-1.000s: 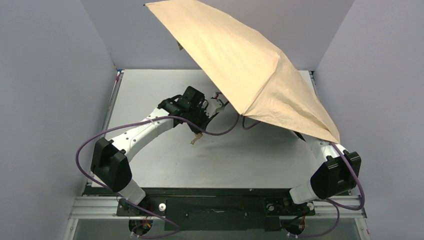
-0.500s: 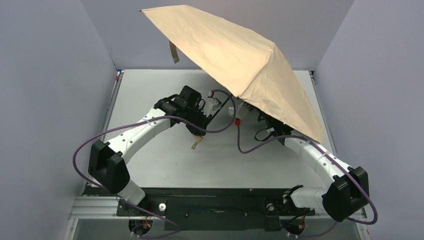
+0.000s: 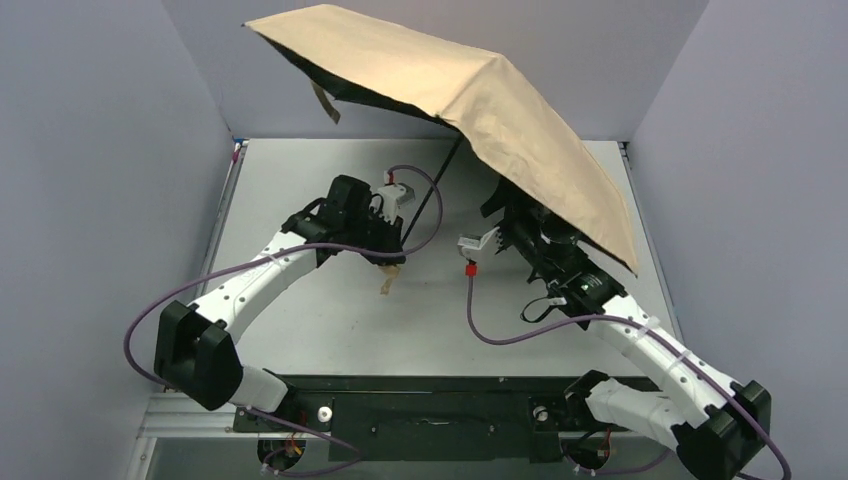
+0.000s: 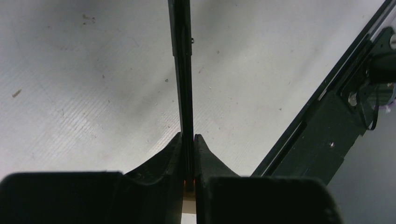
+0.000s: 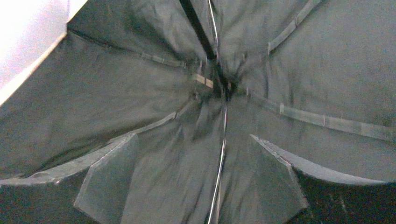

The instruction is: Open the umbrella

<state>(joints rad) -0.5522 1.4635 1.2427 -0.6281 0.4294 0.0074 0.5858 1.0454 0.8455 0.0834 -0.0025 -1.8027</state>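
The umbrella (image 3: 470, 90) is spread open above the table, peach-tan on top with a dark underside, tilted down to the right. Its thin black shaft (image 3: 436, 188) runs down to my left gripper (image 3: 392, 250), which is shut on it near the tan handle strap (image 3: 388, 282). In the left wrist view the shaft (image 4: 182, 70) is pinched between the two black fingers of that gripper (image 4: 187, 137). My right gripper (image 5: 194, 137) stands open under the canopy, looking up at the black lining (image 5: 116, 93). A thin metal rib (image 5: 223, 140) passes untouched between its fingers. From above, the canopy hides its tips.
Grey walls close in on the left, back and right of the white table (image 3: 300, 190). A black rail (image 3: 440, 385) runs along the near edge and also shows in the left wrist view (image 4: 322, 126). Purple cables (image 3: 480, 320) loop from both arms over the table.
The canopy has swung left. The right arm has drawn back toward the near edge and its jaws have widened. The left arm has shifted slightly left, still gripping the shaft.
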